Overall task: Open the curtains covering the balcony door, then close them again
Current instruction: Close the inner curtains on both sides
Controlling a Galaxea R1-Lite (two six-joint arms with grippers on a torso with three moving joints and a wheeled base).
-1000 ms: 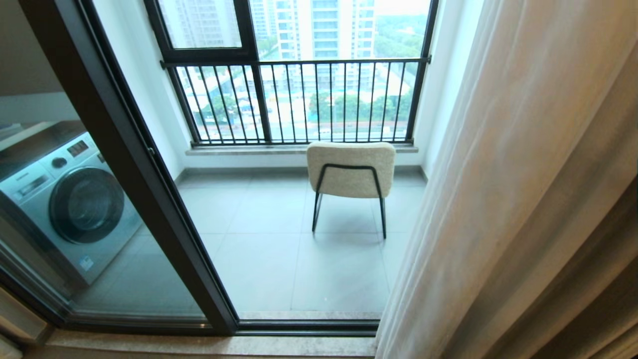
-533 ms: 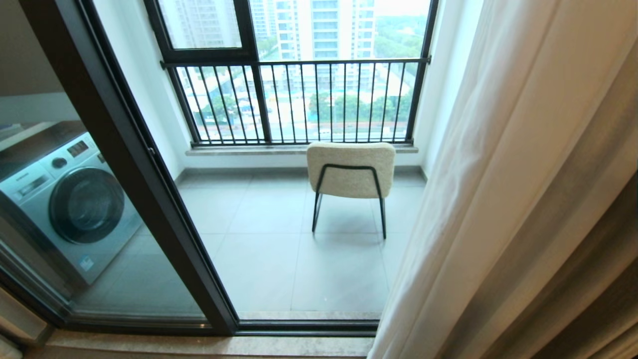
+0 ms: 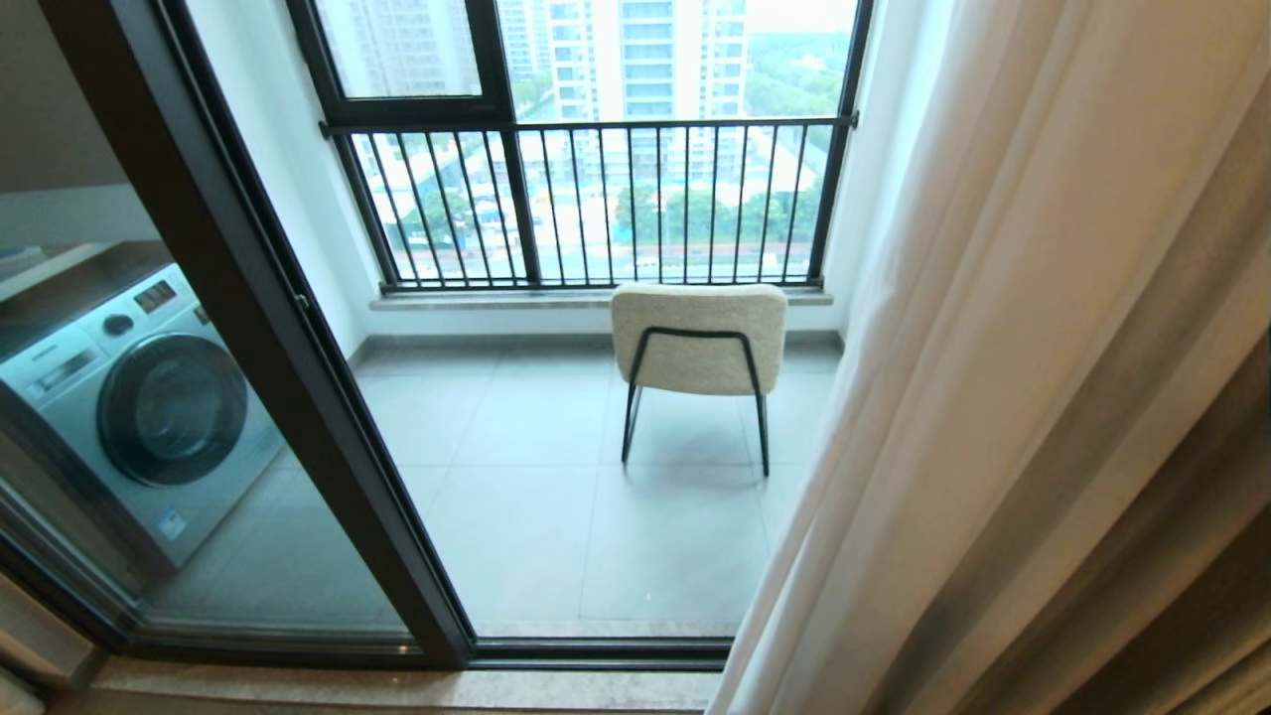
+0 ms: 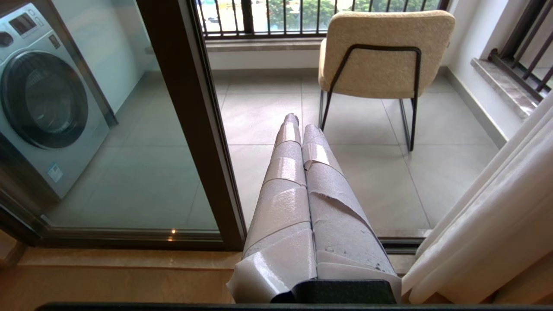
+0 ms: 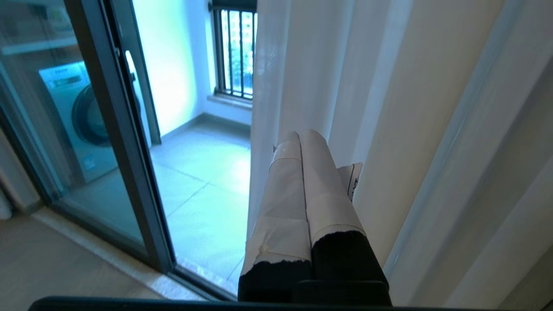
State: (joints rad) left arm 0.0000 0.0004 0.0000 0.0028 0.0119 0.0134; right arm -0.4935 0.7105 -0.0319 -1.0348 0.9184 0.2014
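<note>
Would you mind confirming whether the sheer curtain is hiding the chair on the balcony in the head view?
No, the chair stands in full view through the opening, while the sheer curtain hangs gathered to its right.

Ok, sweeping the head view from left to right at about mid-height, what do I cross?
Washing machine behind the glass → dark frame of the balcony door → balcony floor tiles → chair → sheer white curtains → darker beige drape at the far right.
</note>
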